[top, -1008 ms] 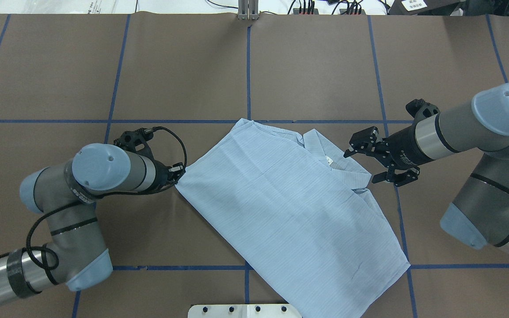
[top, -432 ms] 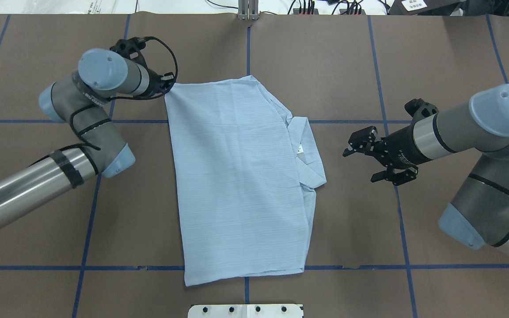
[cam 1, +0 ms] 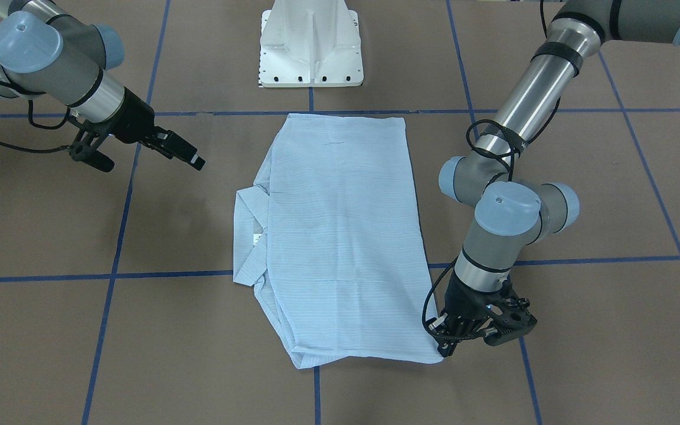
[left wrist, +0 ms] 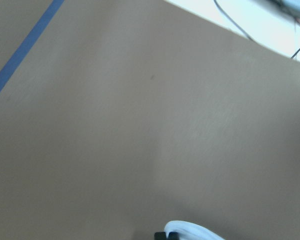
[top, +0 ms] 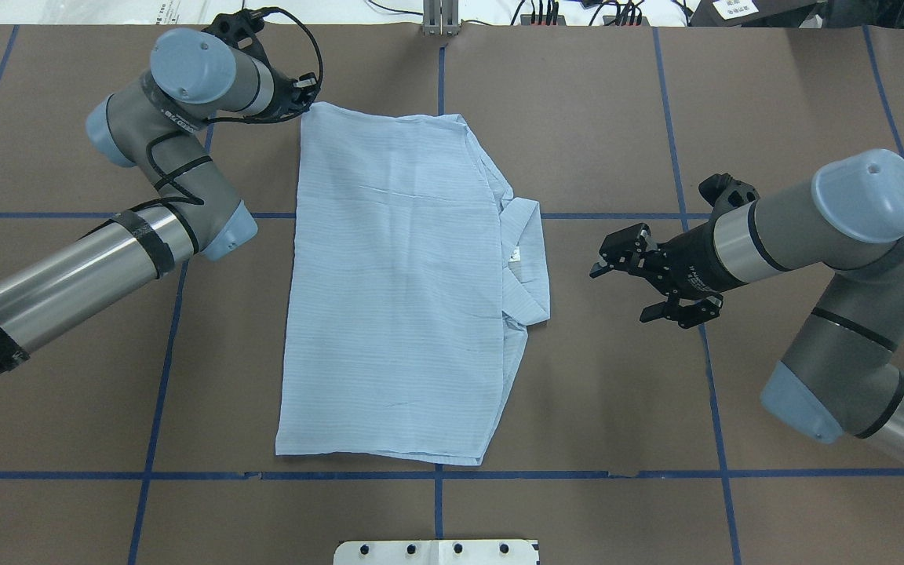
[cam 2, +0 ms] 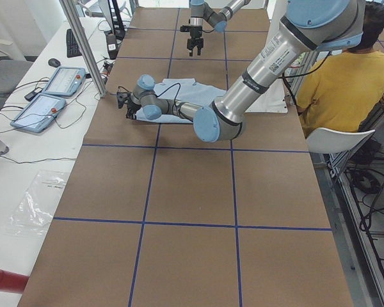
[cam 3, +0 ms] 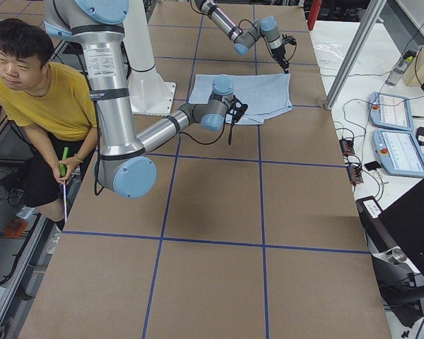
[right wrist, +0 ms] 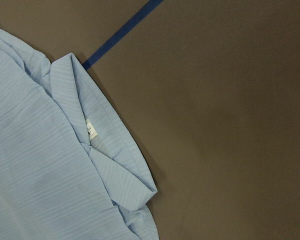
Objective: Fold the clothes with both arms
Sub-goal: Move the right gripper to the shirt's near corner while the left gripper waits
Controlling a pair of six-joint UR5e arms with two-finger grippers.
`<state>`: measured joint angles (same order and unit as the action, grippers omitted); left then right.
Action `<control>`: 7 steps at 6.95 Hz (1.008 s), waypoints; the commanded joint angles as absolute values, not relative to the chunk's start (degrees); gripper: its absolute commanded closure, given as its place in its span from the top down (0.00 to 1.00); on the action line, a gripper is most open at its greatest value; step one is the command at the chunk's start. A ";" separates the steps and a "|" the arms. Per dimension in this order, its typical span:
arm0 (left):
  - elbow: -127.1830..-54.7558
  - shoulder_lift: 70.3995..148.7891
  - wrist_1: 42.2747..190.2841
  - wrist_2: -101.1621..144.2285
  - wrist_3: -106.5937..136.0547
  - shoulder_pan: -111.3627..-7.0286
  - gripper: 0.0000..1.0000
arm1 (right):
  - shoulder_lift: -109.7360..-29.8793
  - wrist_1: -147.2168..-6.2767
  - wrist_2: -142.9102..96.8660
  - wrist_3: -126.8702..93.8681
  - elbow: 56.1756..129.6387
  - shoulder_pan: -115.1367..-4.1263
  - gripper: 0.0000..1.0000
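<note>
We see the shirt (top: 389,298) lying flat in the middle of the bench (top: 593,118), folded into a long strip that runs from the far edge toward the robot's white base (cam 1: 310,47). Its collar (top: 526,259) sticks out from the long side that faces the right hand, and the right wrist view shows a small white label (right wrist: 91,130) just inside it. The left arm (top: 67,275) reaches across to the far corner of the strip on its own side. There the left hand (top: 301,98) is closed, pinching that corner of the cloth low against the bench; the left wrist view shows a pale roll of fabric at the fingertip. The right hand (top: 619,295) hangs near the collar but apart from it, its fingers spread wide and holding nothing. Blue tape lines (top: 577,475) mark the brown bench into squares. A person (cam 3: 49,92) in a yellow top sits beside the robot.
</note>
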<state>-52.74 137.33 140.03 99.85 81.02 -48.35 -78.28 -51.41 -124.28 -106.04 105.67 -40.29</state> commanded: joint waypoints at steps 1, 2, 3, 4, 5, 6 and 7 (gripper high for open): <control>-58.40 134.85 140.27 102.28 80.95 -48.78 0.47 | -76.55 -51.42 -114.15 -106.70 106.17 -34.23 1.00; -62.28 132.21 140.10 105.44 80.95 -49.04 0.47 | -75.33 -51.50 -109.12 -107.74 105.91 -30.19 1.00; -65.01 130.88 139.84 106.34 81.12 -49.04 0.48 | -75.15 -52.03 -102.02 -113.32 106.34 -24.84 1.00; -65.04 130.70 140.10 106.26 81.04 -49.04 0.49 | -72.54 -55.25 -98.82 -115.38 106.09 -20.35 1.00; -65.13 130.26 140.18 106.26 80.95 -49.04 0.49 | -68.25 -64.77 -97.22 -119.58 106.78 -18.56 1.00; -65.13 130.17 140.36 106.26 80.95 -49.04 0.49 | -65.07 -72.17 -91.03 -122.84 107.05 -13.24 0.99; -65.13 129.99 140.45 106.26 80.95 -49.04 0.50 | -62.69 -76.07 -86.01 -123.65 106.44 -11.10 0.98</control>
